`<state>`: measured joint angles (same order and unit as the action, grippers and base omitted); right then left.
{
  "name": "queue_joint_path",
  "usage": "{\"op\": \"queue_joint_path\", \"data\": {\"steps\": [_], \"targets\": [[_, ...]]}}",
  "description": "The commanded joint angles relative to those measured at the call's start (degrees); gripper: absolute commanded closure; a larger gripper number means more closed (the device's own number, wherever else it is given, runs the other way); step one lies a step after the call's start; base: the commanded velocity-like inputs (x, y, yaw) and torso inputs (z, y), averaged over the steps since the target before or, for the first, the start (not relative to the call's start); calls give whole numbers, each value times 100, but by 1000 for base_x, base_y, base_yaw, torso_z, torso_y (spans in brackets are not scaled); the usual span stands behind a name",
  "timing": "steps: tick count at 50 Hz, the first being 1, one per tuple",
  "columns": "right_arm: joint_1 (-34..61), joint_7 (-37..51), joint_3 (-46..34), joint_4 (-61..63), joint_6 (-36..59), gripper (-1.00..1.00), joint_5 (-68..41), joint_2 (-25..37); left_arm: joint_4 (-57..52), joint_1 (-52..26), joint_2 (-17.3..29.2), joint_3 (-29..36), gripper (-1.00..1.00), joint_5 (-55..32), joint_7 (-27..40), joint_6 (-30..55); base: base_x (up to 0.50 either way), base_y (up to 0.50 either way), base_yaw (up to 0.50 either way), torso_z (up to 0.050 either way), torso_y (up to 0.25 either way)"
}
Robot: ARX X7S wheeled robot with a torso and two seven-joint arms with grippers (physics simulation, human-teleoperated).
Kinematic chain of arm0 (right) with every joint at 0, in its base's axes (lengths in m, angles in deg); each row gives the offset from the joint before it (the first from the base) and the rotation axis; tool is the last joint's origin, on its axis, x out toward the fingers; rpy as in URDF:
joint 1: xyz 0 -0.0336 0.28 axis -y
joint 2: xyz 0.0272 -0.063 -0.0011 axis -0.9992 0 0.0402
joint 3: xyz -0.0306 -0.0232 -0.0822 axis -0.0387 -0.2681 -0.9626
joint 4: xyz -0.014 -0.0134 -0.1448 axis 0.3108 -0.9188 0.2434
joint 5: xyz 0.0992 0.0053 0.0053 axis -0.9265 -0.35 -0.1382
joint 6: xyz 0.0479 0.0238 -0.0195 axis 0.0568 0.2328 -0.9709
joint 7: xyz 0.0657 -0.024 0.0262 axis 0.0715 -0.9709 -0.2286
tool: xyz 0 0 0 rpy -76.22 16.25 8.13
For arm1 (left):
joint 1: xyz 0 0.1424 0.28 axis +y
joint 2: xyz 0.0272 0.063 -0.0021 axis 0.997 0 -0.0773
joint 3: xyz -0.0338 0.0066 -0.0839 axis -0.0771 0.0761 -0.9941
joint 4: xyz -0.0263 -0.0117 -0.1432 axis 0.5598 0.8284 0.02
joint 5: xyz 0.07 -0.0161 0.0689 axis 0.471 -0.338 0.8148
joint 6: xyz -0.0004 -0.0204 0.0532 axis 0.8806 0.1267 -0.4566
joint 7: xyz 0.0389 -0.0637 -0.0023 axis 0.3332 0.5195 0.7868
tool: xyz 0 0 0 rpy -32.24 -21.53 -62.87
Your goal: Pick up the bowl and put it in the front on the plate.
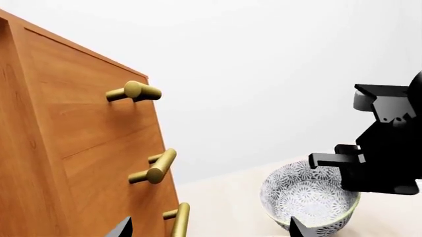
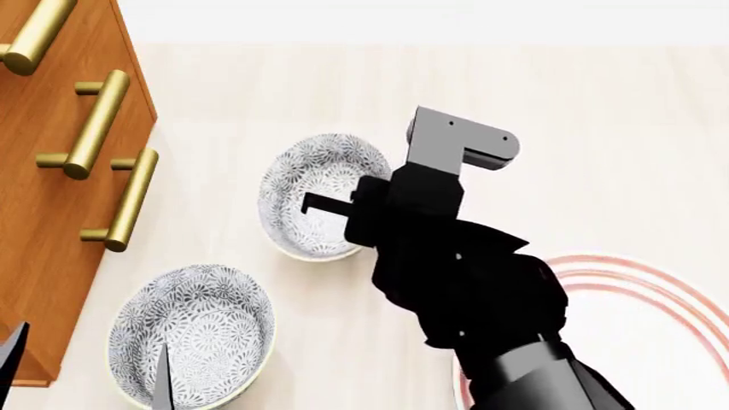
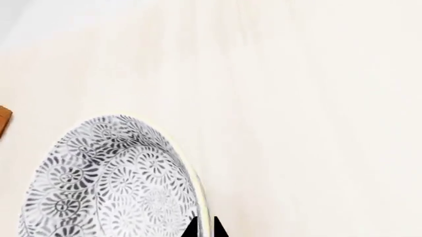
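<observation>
A floral grey-blue bowl (image 2: 319, 184) sits beside the wooden drawers, and my right gripper (image 2: 341, 212) reaches onto its right rim. In the right wrist view the two black fingertips (image 3: 191, 230) stand close together astride the rim of the bowl (image 3: 112, 182), shut on it. From the left wrist view, the same bowl (image 1: 305, 196) shows with the right gripper (image 1: 333, 162) at its edge. The red-ringed plate (image 2: 644, 286) lies to the right, partly hidden by my right arm. My left gripper (image 2: 85, 367) hangs open at the lower left with nothing held between its fingers.
A second floral bowl (image 2: 191, 333) lies nearer to me, under one left fingertip. A wooden chest of drawers (image 2: 46, 231) with brass bar handles (image 2: 97, 124) stands along the left side. Pale tabletop (image 2: 592, 128) stretches to the back right.
</observation>
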<state>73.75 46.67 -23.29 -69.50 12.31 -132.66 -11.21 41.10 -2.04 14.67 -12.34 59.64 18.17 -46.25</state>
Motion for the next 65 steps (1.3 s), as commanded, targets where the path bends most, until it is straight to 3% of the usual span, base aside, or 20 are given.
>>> {"op": "queue_joint_path", "data": {"steps": [1,20,33,37,49,65], "targets": [[-9,211,156,616,-40,100,5,153,-64,80,-74,-72,-100,197,-89,-276,0,0,0,0,0],[718,792,612,2559,442,100,-449,1228,-48,66,-52,-32,-100,174,-59,-286,0,0,0,0,0],[468,980,888,4612,833,100,-848,2502,-72,49,-52,14,-100,179,-51,-237,0,0,0,0,0],[45,1048,1155,5620,921,100,-1206,3236,-15,28,-67,59,-100,200,-51,-248,0,0,0,0,0],[-1481,702,1771,7070,605,100,-1668,4870,9,2,-79,145,-100,257,-52,-194,0,0,0,0,0],[-3560,-428,2556,7621,-275,100,-1860,6474,51,-23,-65,248,-100,359,-63,-110,0,0,0,0,0]]}}
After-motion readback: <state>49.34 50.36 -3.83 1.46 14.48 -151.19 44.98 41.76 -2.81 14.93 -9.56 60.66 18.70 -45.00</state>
